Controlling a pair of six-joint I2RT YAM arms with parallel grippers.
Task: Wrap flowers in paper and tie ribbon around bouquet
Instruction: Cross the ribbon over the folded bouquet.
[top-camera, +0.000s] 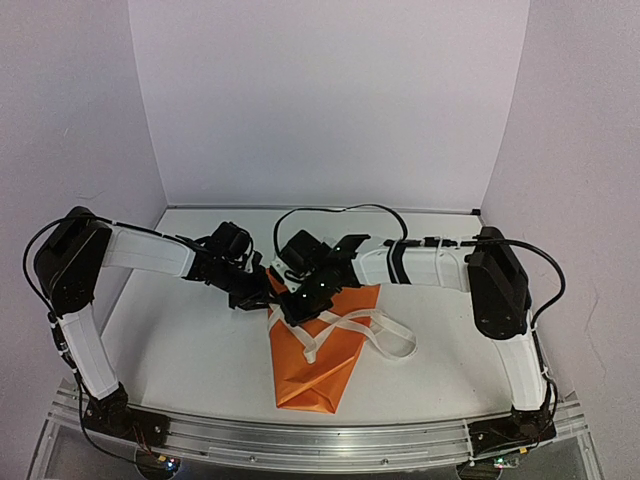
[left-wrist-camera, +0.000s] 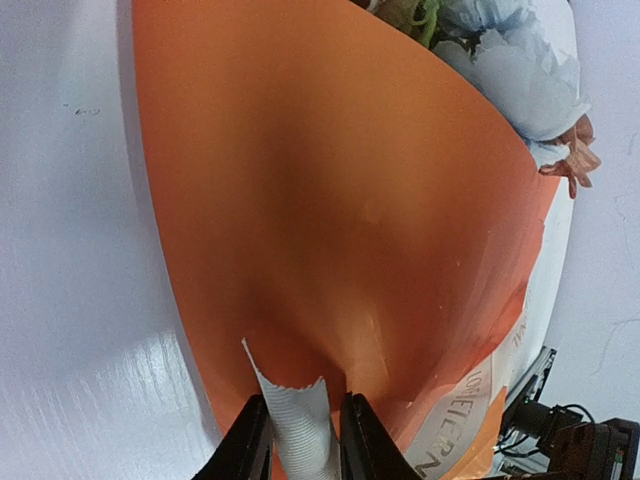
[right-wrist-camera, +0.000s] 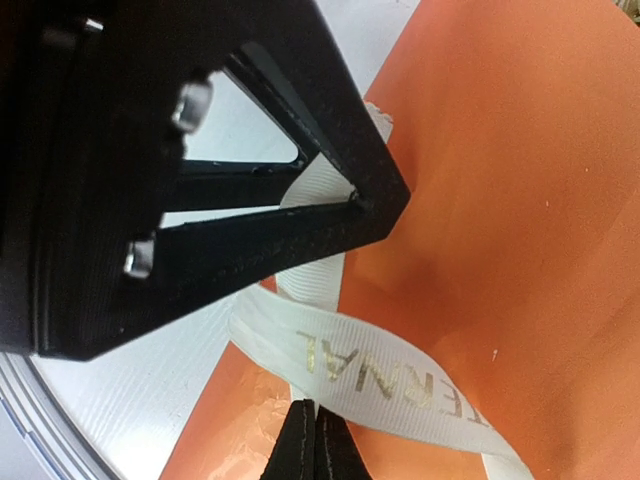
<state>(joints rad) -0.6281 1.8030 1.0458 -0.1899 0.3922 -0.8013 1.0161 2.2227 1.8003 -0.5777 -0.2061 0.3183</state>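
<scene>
The bouquet lies on the table as an orange paper (top-camera: 315, 360) cone, its point toward the near edge. The arms cover its wide end in the top view. In the left wrist view pale-blue and pink flowers (left-wrist-camera: 525, 75) stick out past the paper (left-wrist-camera: 340, 200). The cream ribbon (top-camera: 370, 330) loops across the cone. My left gripper's fingers are parted around a curled ribbon end (left-wrist-camera: 300, 425). My right gripper (top-camera: 298, 305) (right-wrist-camera: 315, 425) is shut, pinching a ribbon strand beneath the lettered band (right-wrist-camera: 400, 385) over the paper (right-wrist-camera: 500, 200).
The white table (top-camera: 190, 340) is walled in white at the back and sides. An aluminium rail (top-camera: 300, 440) runs along the near edge. The left gripper's black body (right-wrist-camera: 200, 200) fills the upper left of the right wrist view, very close to my right fingers.
</scene>
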